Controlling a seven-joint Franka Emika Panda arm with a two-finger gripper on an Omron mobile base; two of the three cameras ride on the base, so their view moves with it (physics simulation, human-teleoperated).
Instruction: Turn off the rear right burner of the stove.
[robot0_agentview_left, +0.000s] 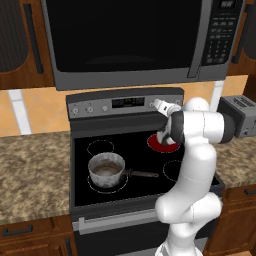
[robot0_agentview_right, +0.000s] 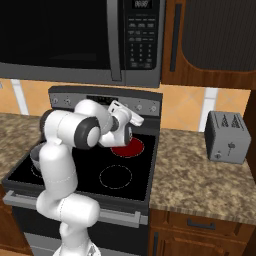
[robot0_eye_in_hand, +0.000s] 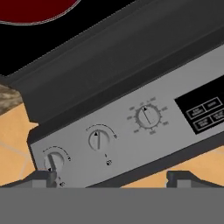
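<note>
While rear right burner (robot0_agentview_left: 163, 142) glows red, hand (robot0_agentview_left: 159, 105) faces knobs (robot0_eye_in_hand: 99, 140), fingers apart.

The stove (robot0_agentview_left: 100, 150) is a black glass-top range with a silver-grey back panel carrying small knobs and a dark display. The rear right burner (robot0_agentview_left: 156, 142) glows as a solid red disc, lying just below and behind the end effector (robot0_agentview_left: 159, 104), which points at the panel's right end. From the hand view, three knobs sit just ahead of the end effector (robot0_eye_in_hand: 111, 177).
</note>
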